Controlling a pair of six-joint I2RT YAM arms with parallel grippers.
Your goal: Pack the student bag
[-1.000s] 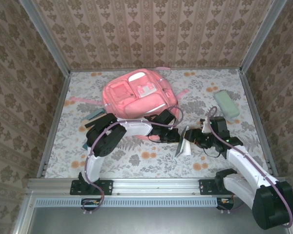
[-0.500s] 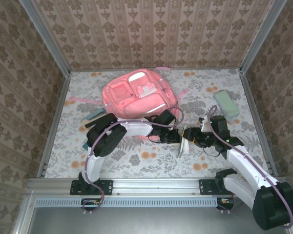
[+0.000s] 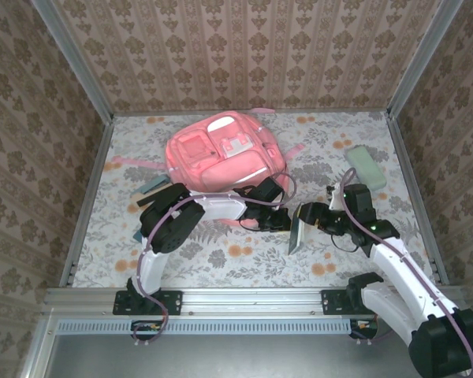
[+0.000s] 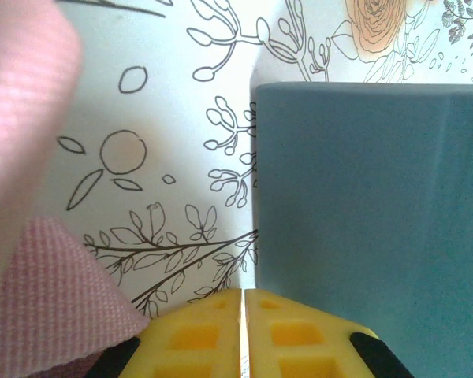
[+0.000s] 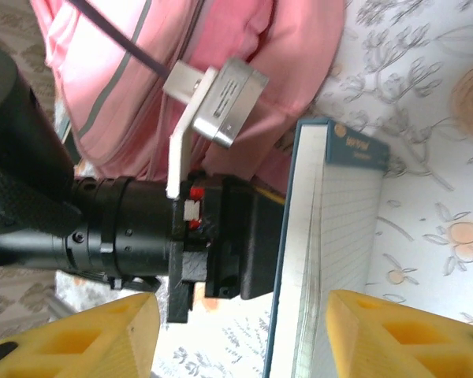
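Student bag point(image 3: 225, 153): lay unmoved at the far centre of the tabletop point(image 3: 221, 264).
Notebook point(image 3: 296, 235): stayed on edge in front of the bag.
Right gripper point(image 5: 240, 303): jaws wider than a second before; open, straddling the notebook without contact.
Left gripper point(image 4: 243, 295): unchanged; closed at the notebook's cover edge; hold on the cover could not be told.

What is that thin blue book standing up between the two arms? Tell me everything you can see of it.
The book is slim, with a plain blue cover, pale finely lined pages and a small printed mark at one corner. It stands on edge on the flowery table, leaning slightly, just in front of the pink bag. The closed left pincer seems to press against its cover. The open right pincer straddles it, its yellow fingers clear of it on both sides.
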